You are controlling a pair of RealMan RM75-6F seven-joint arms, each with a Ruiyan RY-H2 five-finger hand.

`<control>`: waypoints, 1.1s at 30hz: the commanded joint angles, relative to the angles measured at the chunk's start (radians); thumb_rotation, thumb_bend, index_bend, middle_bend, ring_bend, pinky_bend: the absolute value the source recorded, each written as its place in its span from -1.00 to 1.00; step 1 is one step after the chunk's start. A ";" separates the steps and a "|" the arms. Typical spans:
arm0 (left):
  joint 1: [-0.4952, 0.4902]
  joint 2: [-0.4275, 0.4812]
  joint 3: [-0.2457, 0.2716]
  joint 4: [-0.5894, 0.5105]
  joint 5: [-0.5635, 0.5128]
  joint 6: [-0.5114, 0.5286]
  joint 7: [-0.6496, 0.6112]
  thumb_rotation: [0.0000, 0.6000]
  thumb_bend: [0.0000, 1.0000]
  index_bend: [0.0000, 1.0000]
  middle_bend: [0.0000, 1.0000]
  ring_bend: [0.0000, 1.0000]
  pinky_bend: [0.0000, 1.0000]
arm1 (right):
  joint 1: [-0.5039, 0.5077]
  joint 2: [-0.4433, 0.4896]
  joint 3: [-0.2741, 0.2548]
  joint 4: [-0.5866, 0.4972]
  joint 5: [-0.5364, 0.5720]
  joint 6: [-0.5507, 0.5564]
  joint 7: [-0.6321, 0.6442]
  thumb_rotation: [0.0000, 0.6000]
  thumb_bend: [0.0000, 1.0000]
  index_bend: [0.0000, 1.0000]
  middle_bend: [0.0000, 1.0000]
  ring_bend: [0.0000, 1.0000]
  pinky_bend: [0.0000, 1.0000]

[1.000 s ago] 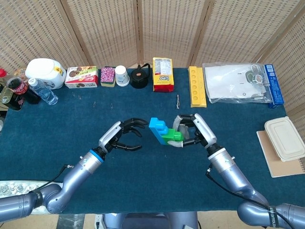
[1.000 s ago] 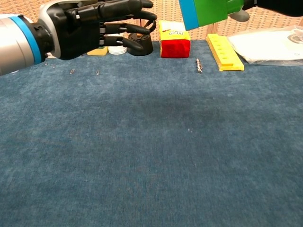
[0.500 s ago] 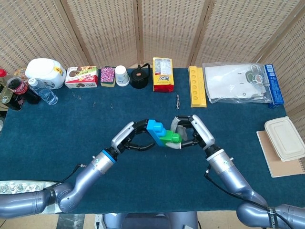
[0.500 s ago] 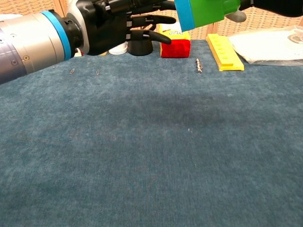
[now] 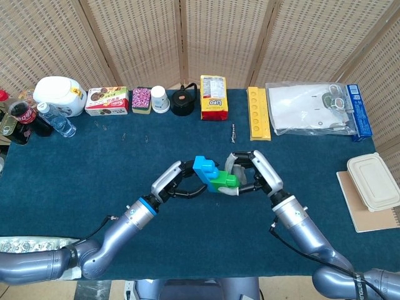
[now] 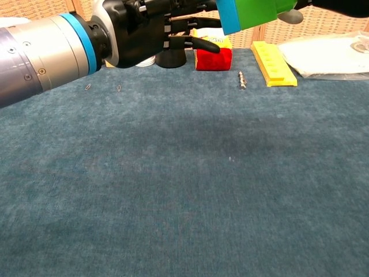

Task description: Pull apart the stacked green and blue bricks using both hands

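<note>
We judge the rigid, light blue plastic brick (image 5: pixel 203 170) and green plastic brick (image 5: pixel 224 180) need opposed side grips: right robot hand (image 5: pixel 255 172) grips green; left robot hand (image 5: pixel 177 181) reaches blue, closure unclear.

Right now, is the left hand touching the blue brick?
Touching: the head view shows the left hand's fingers meeting the blue brick's left side, no gap visible.

Green brick (image 5: pixel 224 181) w/ blue brick (image 5: pixel 204 169), dk blue cloth (image 5: pixel 125 169).
</note>
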 commanded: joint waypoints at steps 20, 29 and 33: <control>-0.007 -0.011 -0.009 0.010 -0.006 0.026 0.000 0.70 -0.11 0.06 -0.43 -0.63 -0.27 | -0.007 0.021 0.011 -0.010 0.000 -0.018 0.038 1.00 -0.90 0.36 0.33 0.50 0.55; 0.014 0.018 0.004 0.008 0.022 0.039 -0.030 0.70 -0.11 0.07 -0.43 -0.63 -0.27 | -0.013 0.051 0.030 -0.001 0.013 -0.045 0.104 1.00 -0.90 0.36 0.33 0.50 0.55; 0.044 0.060 0.020 -0.001 0.049 0.060 -0.045 0.71 -0.11 0.07 -0.43 -0.63 -0.27 | -0.016 0.066 0.030 0.017 0.018 -0.066 0.130 1.00 -0.90 0.36 0.33 0.50 0.55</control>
